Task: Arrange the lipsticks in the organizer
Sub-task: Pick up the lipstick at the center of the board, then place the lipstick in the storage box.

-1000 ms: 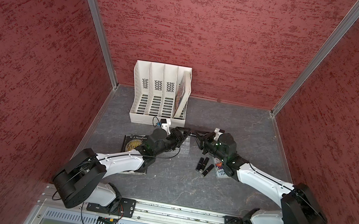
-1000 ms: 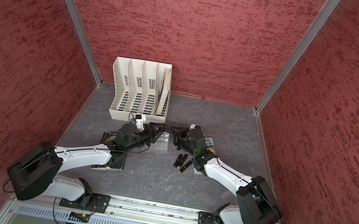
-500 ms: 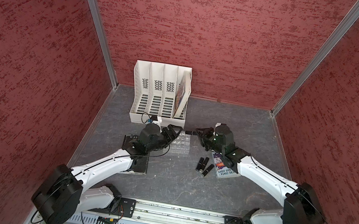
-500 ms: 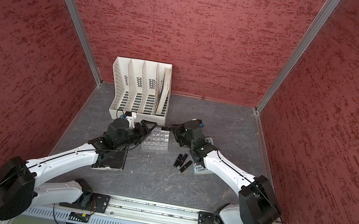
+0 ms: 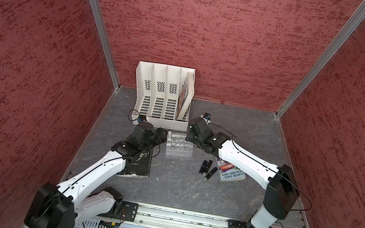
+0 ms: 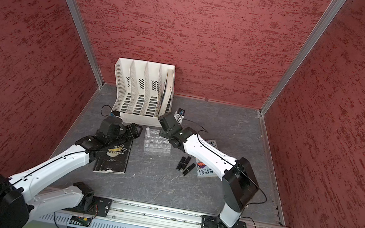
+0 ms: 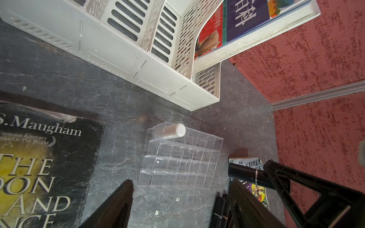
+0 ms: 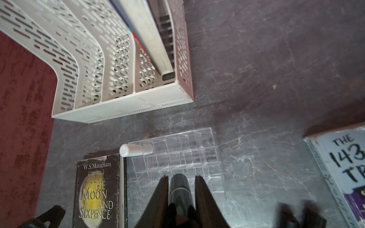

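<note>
The right gripper [image 5: 189,137], clamping a black lipstick [image 8: 178,189] lengthwise along its fingers, has the organizer [image 5: 178,147] at seven o'clock in a top view.

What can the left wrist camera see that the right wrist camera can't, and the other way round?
Left wrist only: the racked book's red and purple cover. Right wrist only: the black book's whole title, and "143" on the pale book. Both: the clear organizer with a white lipstick in a corner cell, the white rack, a black lipstick in the right jaws.
</note>
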Robot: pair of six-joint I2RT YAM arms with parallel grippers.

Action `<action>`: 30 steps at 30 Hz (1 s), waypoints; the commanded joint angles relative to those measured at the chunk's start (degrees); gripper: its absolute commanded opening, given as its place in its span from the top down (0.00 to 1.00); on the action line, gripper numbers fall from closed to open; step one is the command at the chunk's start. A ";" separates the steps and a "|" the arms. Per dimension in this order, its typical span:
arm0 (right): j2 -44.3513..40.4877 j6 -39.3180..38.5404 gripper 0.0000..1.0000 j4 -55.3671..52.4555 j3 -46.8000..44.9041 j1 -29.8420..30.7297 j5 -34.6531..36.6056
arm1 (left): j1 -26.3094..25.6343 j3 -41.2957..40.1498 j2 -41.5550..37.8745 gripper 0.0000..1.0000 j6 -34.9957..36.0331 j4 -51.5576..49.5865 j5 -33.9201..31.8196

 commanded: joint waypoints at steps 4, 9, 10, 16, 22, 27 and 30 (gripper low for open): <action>10.08 -7.98 0.94 -5.69 12.32 4.25 7.08 | 1.92 -2.08 1.21 0.21 2.82 0.01 2.14; 15.88 -9.63 0.94 -6.23 17.80 4.62 7.01 | 4.65 -3.60 0.16 0.21 3.06 0.55 4.16; 16.80 -10.20 0.95 -6.34 18.83 4.62 7.44 | 5.21 -3.89 -0.05 0.21 3.00 0.68 4.52; 19.57 -12.55 0.95 -6.20 22.69 4.46 9.09 | 7.13 -4.54 -0.35 0.21 3.42 1.24 6.24; 21.60 -13.41 0.95 -5.78 25.00 3.49 8.82 | 7.98 -5.06 -0.47 0.21 3.26 1.74 7.07; 23.02 -13.90 0.96 -5.73 26.24 3.00 8.56 | 8.37 -5.18 -0.55 0.21 3.19 1.83 7.44; 23.70 -13.54 0.96 -5.77 26.03 2.95 8.18 | 8.49 -5.23 -0.52 0.21 3.16 1.92 7.55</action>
